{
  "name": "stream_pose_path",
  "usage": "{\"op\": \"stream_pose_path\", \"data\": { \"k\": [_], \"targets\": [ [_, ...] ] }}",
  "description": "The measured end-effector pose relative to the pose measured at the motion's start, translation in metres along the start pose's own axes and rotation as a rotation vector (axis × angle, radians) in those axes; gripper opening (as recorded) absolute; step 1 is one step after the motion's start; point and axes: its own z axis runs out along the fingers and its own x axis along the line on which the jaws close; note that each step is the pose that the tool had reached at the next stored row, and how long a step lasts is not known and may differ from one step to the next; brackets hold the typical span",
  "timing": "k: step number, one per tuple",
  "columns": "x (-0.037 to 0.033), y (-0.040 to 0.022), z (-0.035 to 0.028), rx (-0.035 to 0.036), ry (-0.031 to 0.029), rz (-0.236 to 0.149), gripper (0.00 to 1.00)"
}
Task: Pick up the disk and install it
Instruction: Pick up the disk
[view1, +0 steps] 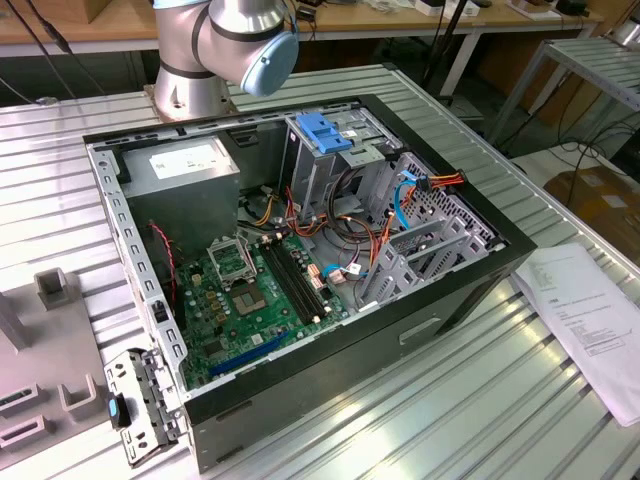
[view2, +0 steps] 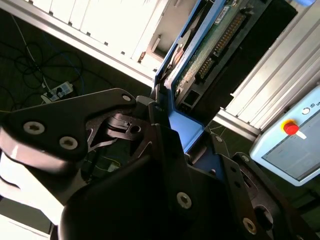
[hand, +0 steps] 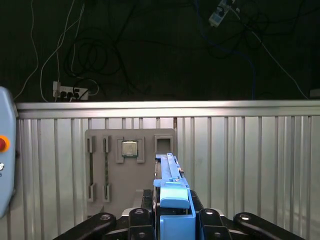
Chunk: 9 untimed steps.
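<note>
Ribbed metal table (view1: 480, 400), open computer case (view1: 400, 340) mid-frame in the exterior view. In the first wrist view, the gripper (hand: 172, 220) is clamped on the disk (hand: 171, 187), carried edge-on. Ideally it's kept square and firmly held, its blue rails true to the drive cage (view1: 325, 150), upper centre.

Robotics lab | open computer case (view1: 300, 260) sat on ribbed aluminium table (view1: 450, 420) | cables (hand: 100, 55) trailed across floor (hand: 150, 20)
</note>
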Motion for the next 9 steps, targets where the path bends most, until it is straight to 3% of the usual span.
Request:
{"op": "stream_pose_path", "data": {
  "k": [9],
  "targets": [
    [-0.0001,-0.0069,0.0002,0.0001,0.0000,0.000,0.37]
  ]
}}
